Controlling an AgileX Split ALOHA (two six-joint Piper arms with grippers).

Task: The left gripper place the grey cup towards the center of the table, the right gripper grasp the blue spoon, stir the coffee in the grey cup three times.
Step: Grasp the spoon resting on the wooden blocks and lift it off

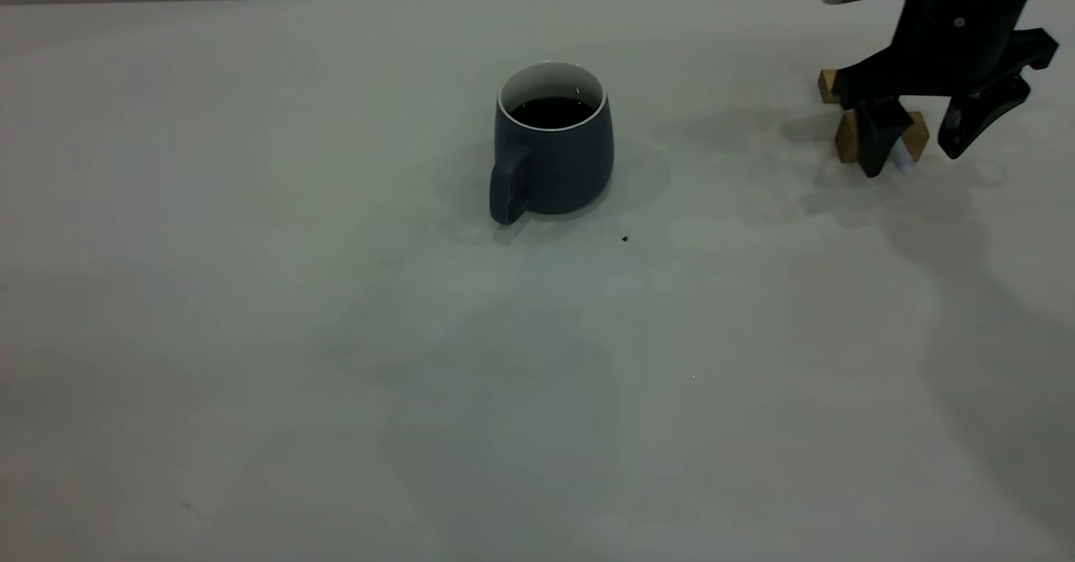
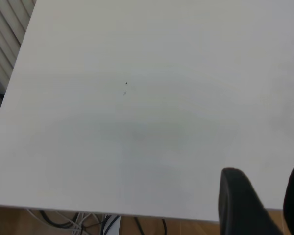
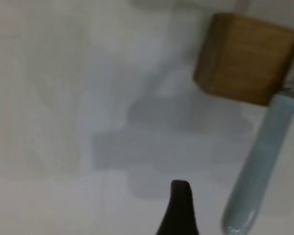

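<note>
Grey cup (image 1: 554, 146) of coffee (image 1: 552, 112) stands mid-frame on the table (image 1: 252, 335), bearing no writing. Farther, upper right, the right gripper (image 1: 920, 146), fingers apart, straddles the blue spoon (image 3: 258, 169) beside wooden blocks (image 1: 850, 135).

Open table (image 1: 252, 377) all around the grey cup (image 1: 552, 146); wooden blocks (image 1: 850, 133) close beside the blue spoon (image 3: 259, 166)

One grey cup (image 1: 554, 146) stands near the middle of the table (image 1: 252, 335), holding one round pool of coffee (image 1: 552, 112). Two wooden blocks (image 1: 852, 135) sit near the table's far right corner, with one blue spoon (image 3: 259, 166) resting on them. One dark speck (image 1: 626, 238) lies beside the cup. One gripper shows: the right gripper (image 1: 924, 146).
</note>
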